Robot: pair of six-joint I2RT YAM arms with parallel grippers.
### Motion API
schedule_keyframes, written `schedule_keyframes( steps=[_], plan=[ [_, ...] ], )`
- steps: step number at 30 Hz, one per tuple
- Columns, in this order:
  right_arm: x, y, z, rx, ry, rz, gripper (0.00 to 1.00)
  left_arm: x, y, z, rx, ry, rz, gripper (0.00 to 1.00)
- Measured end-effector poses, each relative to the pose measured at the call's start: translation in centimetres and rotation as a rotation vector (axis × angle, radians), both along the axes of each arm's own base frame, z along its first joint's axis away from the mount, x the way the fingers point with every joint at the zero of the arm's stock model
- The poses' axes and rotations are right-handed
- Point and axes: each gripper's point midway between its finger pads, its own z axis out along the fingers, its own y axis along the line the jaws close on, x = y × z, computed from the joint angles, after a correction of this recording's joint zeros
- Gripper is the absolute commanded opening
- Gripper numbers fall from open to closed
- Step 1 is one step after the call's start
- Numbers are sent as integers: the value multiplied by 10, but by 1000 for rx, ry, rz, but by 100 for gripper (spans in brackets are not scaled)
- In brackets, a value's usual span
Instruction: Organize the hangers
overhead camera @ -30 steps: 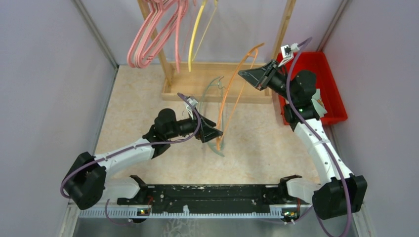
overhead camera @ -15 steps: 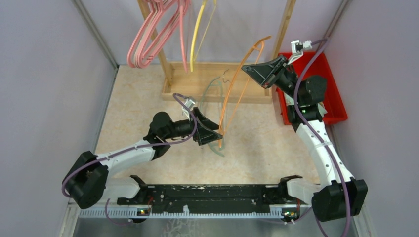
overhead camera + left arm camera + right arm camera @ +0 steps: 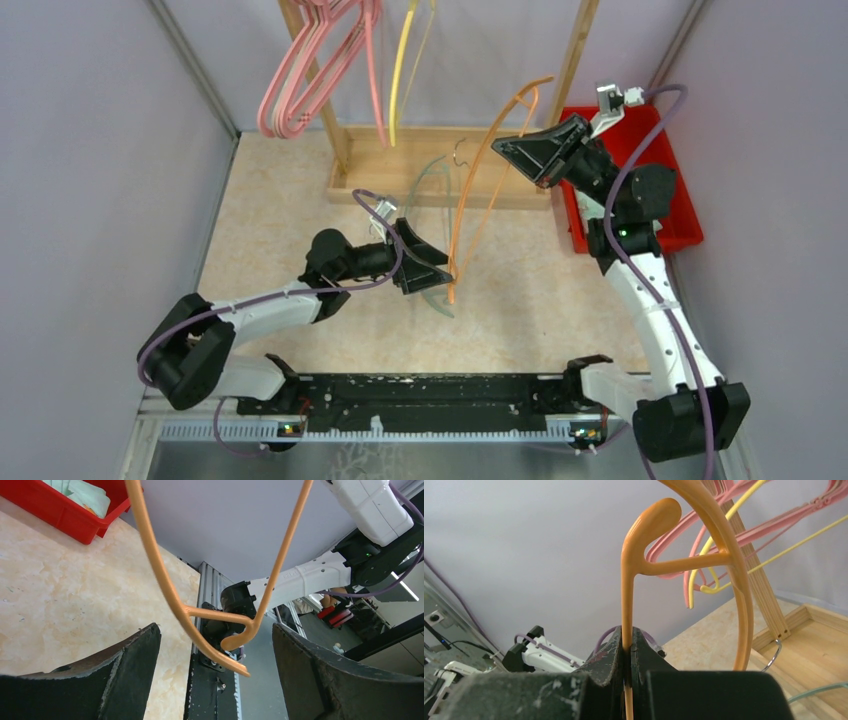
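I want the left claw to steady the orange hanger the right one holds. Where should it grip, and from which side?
Probably the orange hanger's thick curved arm, just above its short crossbar, coming from the left. That low end hangs free between the open left claw's fingers, and the crossbar joint would stop it sliding. The right claw pinches the other end.

White arms — black joints, purple cables

A beige marbled surface is shown. A wooden rack base is set at its far middle and a red bin at the far right. A pale green hanger appears to lie mid-surface.
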Motion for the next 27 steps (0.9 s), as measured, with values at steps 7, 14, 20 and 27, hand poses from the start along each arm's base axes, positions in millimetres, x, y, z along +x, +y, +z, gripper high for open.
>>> schedule_keyframes(
  steps=[7, 14, 20, 27],
  plan=[
    [-26, -3, 23, -4, -85, 5, 0, 0, 0, 0, 1, -4, 0, 87],
    [-34, -1, 24, 37, -98, 70, 0, 2, -3, -1, -3, 2, -6, 86],
    [-25, 4, 8, 55, -42, 123, 0, 4, -9, 8, -37, 5, -33, 82],
    [-24, 4, 3, 58, -42, 128, 0, -8, -20, 17, -64, 7, -99, 47]
  ],
)
